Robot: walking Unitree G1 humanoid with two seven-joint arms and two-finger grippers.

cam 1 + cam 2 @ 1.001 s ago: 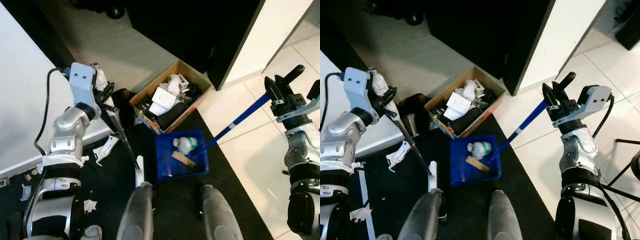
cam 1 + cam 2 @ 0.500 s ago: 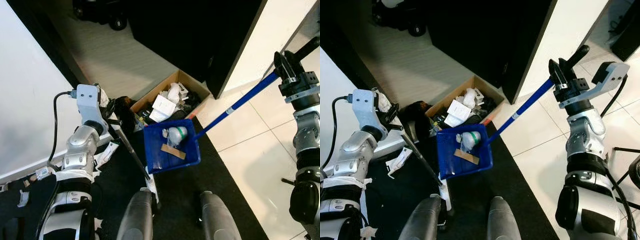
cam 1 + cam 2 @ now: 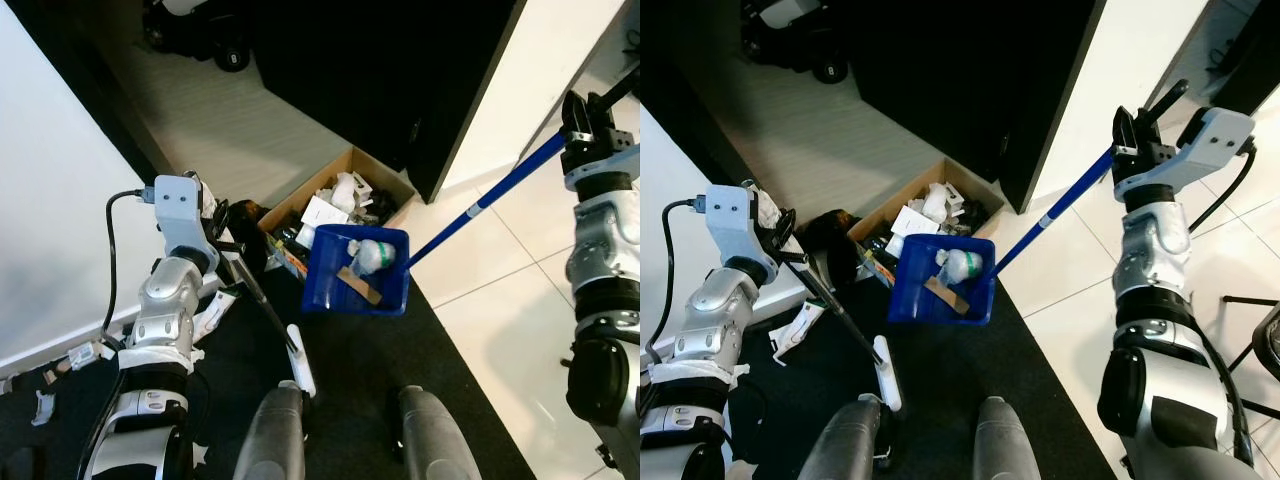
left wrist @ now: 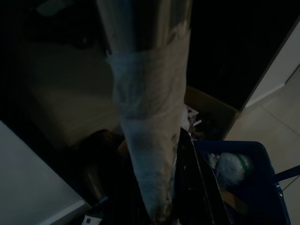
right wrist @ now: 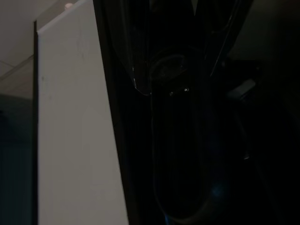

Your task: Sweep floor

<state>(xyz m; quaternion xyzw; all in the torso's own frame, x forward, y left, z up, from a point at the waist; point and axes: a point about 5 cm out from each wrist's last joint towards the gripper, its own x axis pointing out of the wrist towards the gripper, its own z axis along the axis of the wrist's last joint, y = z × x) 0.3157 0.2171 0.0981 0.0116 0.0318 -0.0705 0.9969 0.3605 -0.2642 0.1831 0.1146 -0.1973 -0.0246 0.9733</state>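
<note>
Black mat meets white tile at frame bottom; mid-frame, the right end effector (image 3: 1137,135) clenches the blue long-handled plastic dustpan (image 3: 943,291), raised beside the open cardboard box of rubbish (image 3: 930,215); the left end effector (image 3: 783,240) grips the broom's dark stick (image 3: 840,310); tilting early could spill the crumpled bottle (image 3: 958,264) onto the mat.
</note>
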